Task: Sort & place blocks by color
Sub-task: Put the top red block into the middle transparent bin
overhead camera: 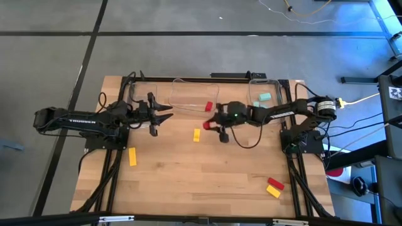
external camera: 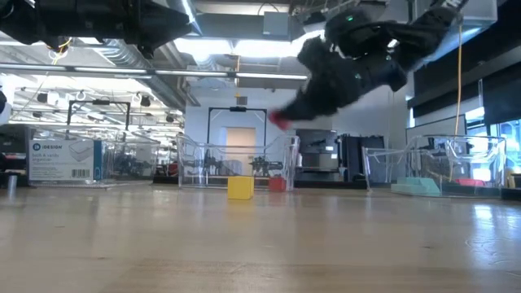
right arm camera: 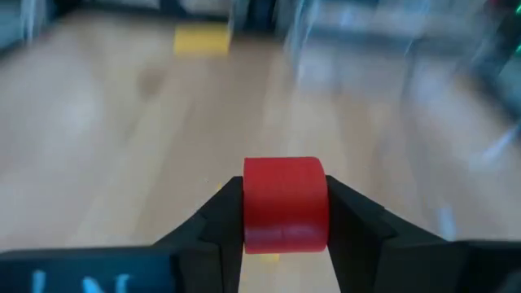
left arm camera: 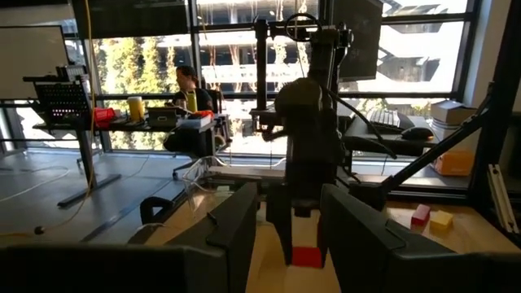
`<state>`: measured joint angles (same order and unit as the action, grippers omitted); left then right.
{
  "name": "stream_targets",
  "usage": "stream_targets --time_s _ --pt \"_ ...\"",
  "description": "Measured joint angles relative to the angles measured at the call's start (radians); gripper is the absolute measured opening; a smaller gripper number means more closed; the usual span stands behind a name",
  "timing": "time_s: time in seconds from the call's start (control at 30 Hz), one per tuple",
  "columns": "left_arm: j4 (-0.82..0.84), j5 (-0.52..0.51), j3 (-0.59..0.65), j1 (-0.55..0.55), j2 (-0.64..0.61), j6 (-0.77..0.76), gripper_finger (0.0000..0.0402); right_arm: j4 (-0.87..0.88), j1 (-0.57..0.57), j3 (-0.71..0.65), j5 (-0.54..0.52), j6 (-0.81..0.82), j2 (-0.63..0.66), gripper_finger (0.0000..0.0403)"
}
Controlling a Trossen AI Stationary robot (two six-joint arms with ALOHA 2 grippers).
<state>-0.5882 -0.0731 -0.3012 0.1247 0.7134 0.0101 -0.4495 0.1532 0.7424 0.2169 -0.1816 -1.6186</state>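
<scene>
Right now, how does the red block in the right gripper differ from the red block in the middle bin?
The held red block is pinched between the right gripper's fingers, up off the table; the binned red block lies loose inside the clear middle bin. One is mid-transfer, the other already sorted. Both are red and about the same size.

One red block (right arm camera: 285,203) hangs pinched in the right gripper (overhead camera: 214,125) above the table's (overhead camera: 188,182) middle; other blocks lie scattered
</scene>
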Motion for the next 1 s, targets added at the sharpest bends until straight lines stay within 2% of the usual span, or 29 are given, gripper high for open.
stream_targets --time_s 0.1,0.2,0.7,0.87,1.0 --pt "0.008 0.000 0.000 0.000 0.000 0.000 0.0131 -0.218 0.017 -0.017 0.003 0.039 -0.004 0.0131" --pt "0.007 0.000 0.000 0.000 0.000 0.000 0.0131 -0.300 0.033 -0.001 0.006 0.058 -0.005 0.0131" --pt "0.009 -0.018 0.000 0.000 0.000 0.045 0.0131 -0.322 0.040 0.039 -0.014 0.047 -0.010 0.0131" --pt "0.011 -0.014 0.000 0.000 0.000 0.020 0.0131 -0.330 0.033 0.039 -0.129 0.070 -0.010 0.0131" --pt "0.006 -0.015 0.000 0.000 0.000 0.023 0.0131 -0.353 0.033 0.061 -0.196 0.100 -0.065 0.0131"
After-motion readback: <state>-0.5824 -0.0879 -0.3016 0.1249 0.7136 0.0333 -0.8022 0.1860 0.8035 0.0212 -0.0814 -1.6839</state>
